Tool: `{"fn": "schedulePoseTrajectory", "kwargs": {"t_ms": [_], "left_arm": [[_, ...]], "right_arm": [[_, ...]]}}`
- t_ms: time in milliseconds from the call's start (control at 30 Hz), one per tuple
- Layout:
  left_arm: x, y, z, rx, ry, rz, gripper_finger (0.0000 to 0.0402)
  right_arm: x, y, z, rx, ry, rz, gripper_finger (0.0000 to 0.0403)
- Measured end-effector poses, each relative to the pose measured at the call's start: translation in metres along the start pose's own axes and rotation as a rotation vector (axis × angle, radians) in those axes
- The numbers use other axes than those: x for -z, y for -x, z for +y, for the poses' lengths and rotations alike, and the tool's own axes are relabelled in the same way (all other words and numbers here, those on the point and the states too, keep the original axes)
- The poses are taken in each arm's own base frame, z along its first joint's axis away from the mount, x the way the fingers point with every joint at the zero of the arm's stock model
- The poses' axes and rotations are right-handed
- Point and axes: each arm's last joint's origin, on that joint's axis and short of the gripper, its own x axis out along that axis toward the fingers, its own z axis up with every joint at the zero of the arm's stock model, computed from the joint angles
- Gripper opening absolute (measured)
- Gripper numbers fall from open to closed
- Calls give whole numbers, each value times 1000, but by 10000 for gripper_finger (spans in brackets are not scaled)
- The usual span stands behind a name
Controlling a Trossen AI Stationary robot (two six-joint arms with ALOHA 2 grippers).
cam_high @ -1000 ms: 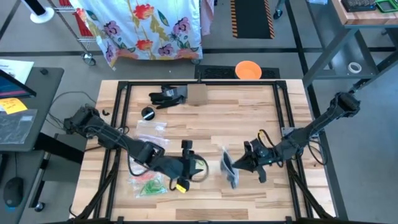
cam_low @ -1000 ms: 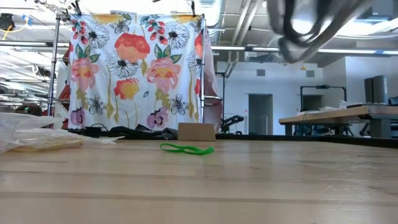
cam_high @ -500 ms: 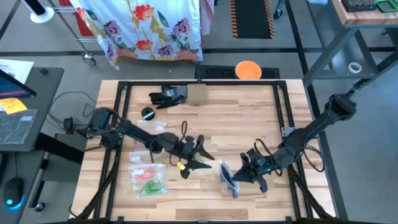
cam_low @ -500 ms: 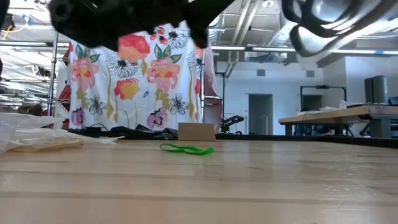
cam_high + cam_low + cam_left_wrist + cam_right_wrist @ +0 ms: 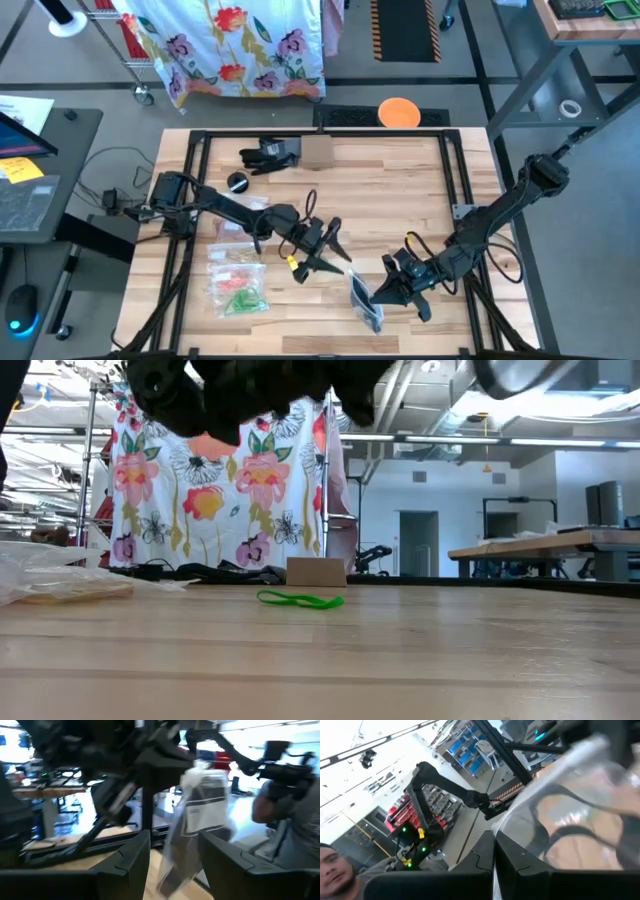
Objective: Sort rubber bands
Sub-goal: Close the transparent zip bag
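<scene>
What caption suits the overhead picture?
Right tool holds up a clear bag while the open left tool approaches it.

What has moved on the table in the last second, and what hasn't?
The left hand turned and shifted a little near the table's middle, nearer the clear plastic zip bag. The right hand, shut on that bag, drew it nearer the front edge. The green rubber band stayed put.

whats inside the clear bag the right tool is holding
The right tool is shut on the clear bag, which hangs above the table. Dark looped bands show through the plastic. How many cannot be told; folds and glare cover the rest.
</scene>
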Motion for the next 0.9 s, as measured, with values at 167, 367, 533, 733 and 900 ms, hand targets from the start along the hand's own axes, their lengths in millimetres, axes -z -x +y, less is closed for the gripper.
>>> {"fn": "schedulePoseTrajectory", "kwargs": {"t_ms": [167,367,533,733,900], "left_arm": [[-7,-5,0,37,-49,-18,159],[-11,-12,2,76,-58,20,159],[-17,-20,3,101,-79,54,159],[-26,-26,5,133,-96,46,159],[-28,-31,-1,178,-81,66,159]], "right_arm": [[0,0,0,2,-5,2,0],[0,0,0,2,-8,-4,0],[-1,0,-1,6,-11,-8,0],[-1,0,-1,10,-27,-15,0],[-2,0,-1,17,-27,-22,0]]}}
